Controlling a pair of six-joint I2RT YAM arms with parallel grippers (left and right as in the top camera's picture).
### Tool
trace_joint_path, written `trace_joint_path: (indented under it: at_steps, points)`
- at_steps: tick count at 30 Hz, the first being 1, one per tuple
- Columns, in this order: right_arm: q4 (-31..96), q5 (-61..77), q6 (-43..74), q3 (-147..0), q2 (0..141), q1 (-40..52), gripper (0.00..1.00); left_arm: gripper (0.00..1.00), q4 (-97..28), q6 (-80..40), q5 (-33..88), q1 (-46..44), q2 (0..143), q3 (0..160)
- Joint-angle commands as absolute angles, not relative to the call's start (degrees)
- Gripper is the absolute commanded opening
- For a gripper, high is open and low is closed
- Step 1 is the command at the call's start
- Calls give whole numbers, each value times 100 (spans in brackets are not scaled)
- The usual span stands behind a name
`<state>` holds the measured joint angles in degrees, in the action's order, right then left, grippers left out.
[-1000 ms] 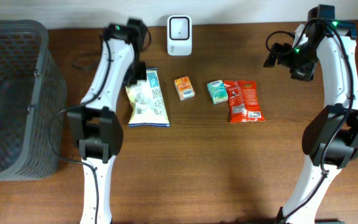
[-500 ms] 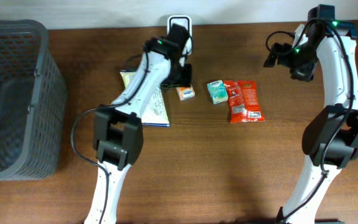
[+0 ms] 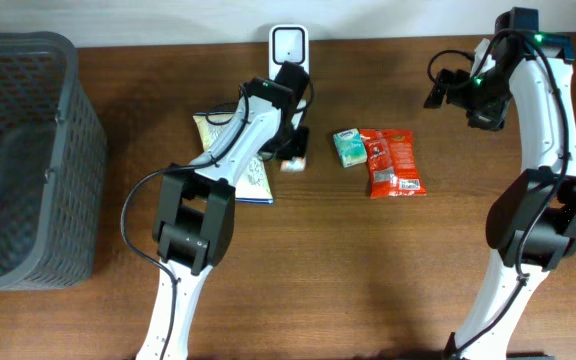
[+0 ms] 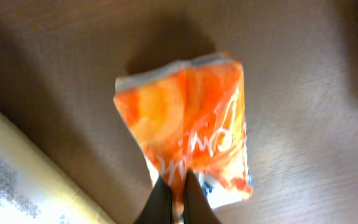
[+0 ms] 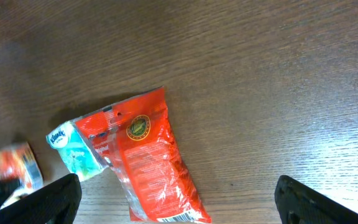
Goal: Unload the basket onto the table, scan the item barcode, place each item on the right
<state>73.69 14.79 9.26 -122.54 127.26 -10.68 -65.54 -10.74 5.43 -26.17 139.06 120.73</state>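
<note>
The orange packet (image 4: 191,130) is pinched at its lower edge between the closed jaws of the left gripper (image 4: 171,186), near the white scanner (image 3: 288,45) (no barcode can be made out on the packet). The right gripper (image 5: 178,183) is held wide open above the table (image 5: 278,74), where a red packet (image 5: 148,155) and a teal tissue pack (image 5: 79,149) are seen touching.
</note>
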Motion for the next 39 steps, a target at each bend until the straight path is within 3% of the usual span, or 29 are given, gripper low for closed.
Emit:
trace_joint_path:
  at_steps: [1, 3, 4, 9, 11, 13, 16, 18, 21, 24, 26, 31, 37, 39]
  points:
    - [7371, 1431, 974, -12322, 12615, -1052, 99, 0, -7321, 169, 447, -2543, 13904, 12477]
    - [7371, 1431, 974, -12322, 12615, -1052, 99, 1, -7533, 489, 447, -2462, 13904, 12648]
    - [7371, 1431, 974, -12322, 12615, -1052, 98, 24, -7529, 482, 456, -2416, 13904, 12672]
    - [7371, 1431, 974, -12322, 12615, -1052, 99, 27, -7585, 30, 523, -2357, 13904, 12833]
    - [7371, 1431, 974, -12322, 12615, -1052, 99, 51, -7572, -47, 867, -2357, 13904, 12997]
    - [7371, 1431, 974, -12322, 12615, -1052, 99, 57, -7522, -47, 1619, -2357, 13904, 13128]
    - [7371, 1431, 974, -12322, 12615, -1052, 99, 53, -7157, -47, 3411, -2394, 13906, 13187]
    - [7371, 1431, 974, -12322, 12615, -1052, 99, 50, -6735, -89, 3597, -2541, 13906, 13183]
    - [7371, 1431, 974, -12322, 12615, -1052, 99, 40, -6104, -904, 2606, -2965, 13924, 13126]
    - [7371, 1431, 974, -12322, 12615, -1052, 99, 51, -6064, -2255, 860, -3339, 14005, 13124]
    - [7371, 1431, 974, -12322, 12615, -1052, 99, 60, -6058, -2578, 744, -3533, 14073, 13124]
    - [7371, 1431, 974, -12322, 12615, -1052, 99, 58, -5924, -2762, 746, -3706, 14459, 13124]
    - [7371, 1431, 974, -12322, 12615, -1052, 99, 39, -5719, -2755, 742, -3697, 14783, 13124]
    - [7371, 1431, 974, -12322, 12615, -1052, 99, 23, -5701, -2735, 569, -3697, 14814, 13124]
